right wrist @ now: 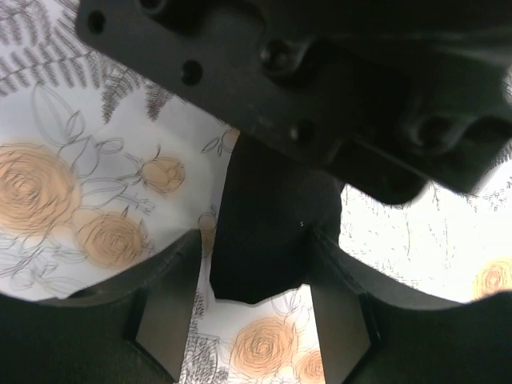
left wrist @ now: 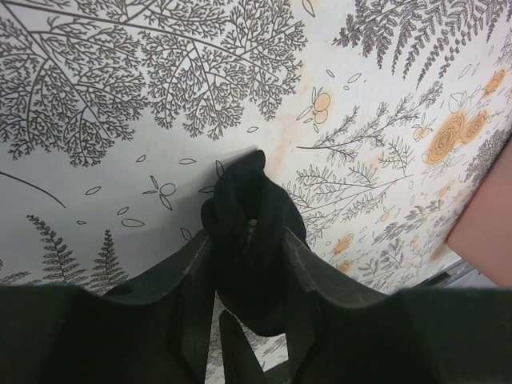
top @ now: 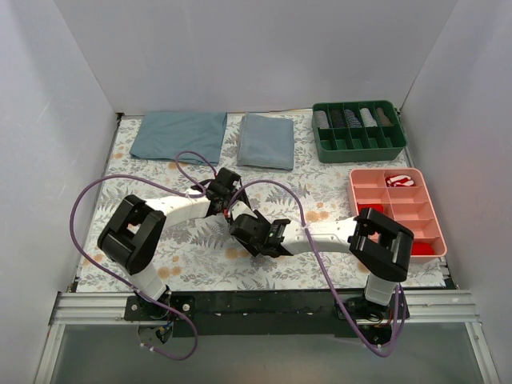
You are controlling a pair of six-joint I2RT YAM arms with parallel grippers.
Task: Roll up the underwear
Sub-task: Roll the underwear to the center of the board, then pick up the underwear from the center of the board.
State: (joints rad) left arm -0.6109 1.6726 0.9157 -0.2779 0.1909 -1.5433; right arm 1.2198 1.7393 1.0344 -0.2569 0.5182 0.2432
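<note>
The underwear [left wrist: 244, 192] is a bunched black bundle with a speck of beige showing. It hangs above the floral table cover between my two grippers, which meet at the table's middle. My left gripper [left wrist: 249, 234] is shut on the bundle; in the top view [top: 232, 210] it points down and right. My right gripper [right wrist: 254, 240] is open around the lower end of the black cloth [right wrist: 268, 208]. Its right finger touches the cloth and a small gap shows at its left finger. In the top view [top: 242, 224] it sits just below the left gripper, and the arms hide the cloth.
A pink tray [top: 432, 210] with small red rolls [top: 404, 181] stands at the right. A green tray [top: 358, 148] of rolled garments stands at the back right. Two blue-grey folded cloths [top: 178, 134] [top: 268, 140] lie at the back. The left gripper's body [right wrist: 320, 80] fills the top of the right wrist view.
</note>
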